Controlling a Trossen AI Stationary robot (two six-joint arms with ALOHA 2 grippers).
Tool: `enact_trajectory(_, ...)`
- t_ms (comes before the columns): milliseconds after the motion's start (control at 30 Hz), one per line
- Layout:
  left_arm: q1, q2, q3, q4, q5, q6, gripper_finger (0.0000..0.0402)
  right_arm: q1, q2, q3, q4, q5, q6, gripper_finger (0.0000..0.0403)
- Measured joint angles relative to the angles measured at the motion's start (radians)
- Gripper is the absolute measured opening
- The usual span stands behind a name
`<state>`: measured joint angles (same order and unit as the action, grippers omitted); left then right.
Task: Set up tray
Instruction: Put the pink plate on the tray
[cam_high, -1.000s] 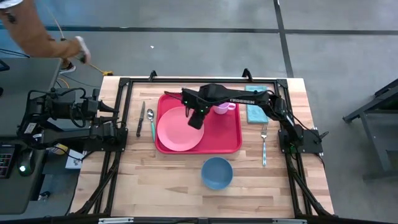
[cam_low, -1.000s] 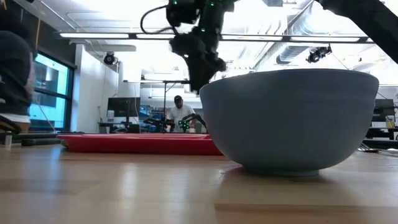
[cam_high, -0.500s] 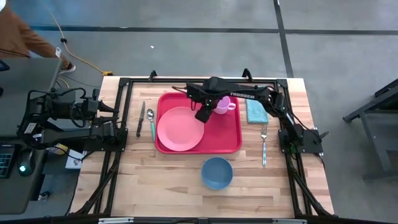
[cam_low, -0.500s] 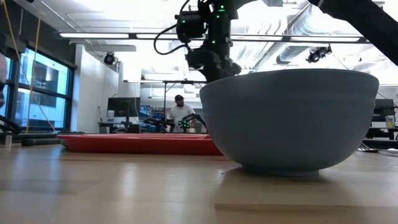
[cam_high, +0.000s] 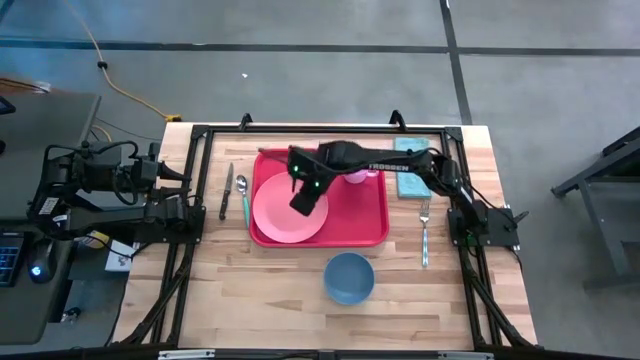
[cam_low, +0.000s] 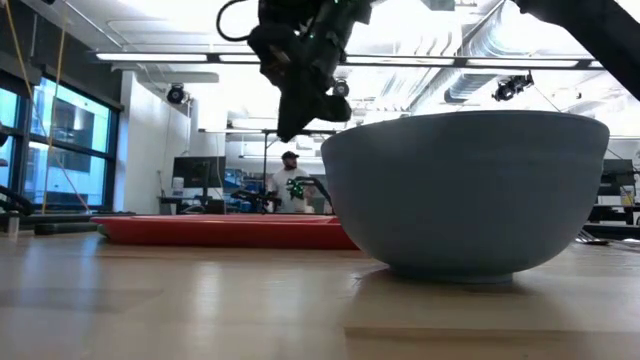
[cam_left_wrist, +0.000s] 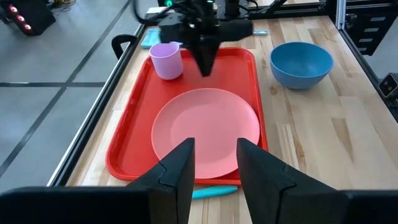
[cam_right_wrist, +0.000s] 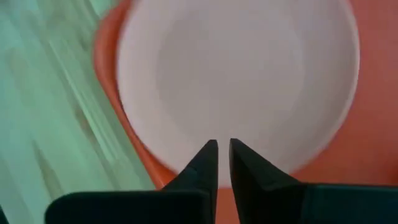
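The right gripper (cam_high: 305, 200) hangs above the tray (cam_high: 365, 225), its fingers nearly together and empty, over the plate (cam_high: 275, 215). The tray's long axis runs between the arms; the left gripper (cam_left_wrist: 214, 163), half open, waits beyond the tray's left edge, farther off.

- Right arm (cam_high: 400, 160): matte black jointed links, white block lettering along the forearm, small green indicator lights near the wrist.
- Right end effector (cam_high: 303, 203): two dark tapered fingers (cam_right_wrist: 205, 163).
- Left arm (cam_high: 100, 190): black housings, looped black cables.
- Left end effector (cam_left_wrist: 214, 165): two dark angular fingers.
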<state>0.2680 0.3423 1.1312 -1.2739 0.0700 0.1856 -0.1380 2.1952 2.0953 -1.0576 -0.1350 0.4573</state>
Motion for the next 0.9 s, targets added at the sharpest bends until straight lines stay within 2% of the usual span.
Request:
enact_trajectory(233,0.0,0.0,0.0,0.0,0.0,0.0,0.0152,0.133,0.0,0.0,-0.202,0.193,0.172,0.0003)
enact_trajectory(367,0.0,0.0,0.0,0.0,0.0,0.013,0.0152,0.2,0.0,0.0,-0.194,0.341,0.226,0.0008)
enact_trajectory(500,0.0,0.0,0.0,-0.015,0.0,0.046,0.0152,0.232,-0.04,-0.082,-0.168,0.382,0.294,0.0002)
enact_trajectory(600,0.0,0.0,0.0,-0.016,0.007,0.055,0.0152,0.247,-0.188,-0.259,-0.063,0.416,0.383,0.0002)
enact_trajectory(800,0.0,0.0,0.0,-0.015,0.017,0.056,0.0152,0.288,-0.687,-0.803,0.37,0.527,0.559,0.0001)
enact_trajectory(900,0.0,0.0,0.0,-0.015,0.017,0.072,0.0152,0.31,-0.902,-1.034,0.58,0.58,0.623,0.0001)
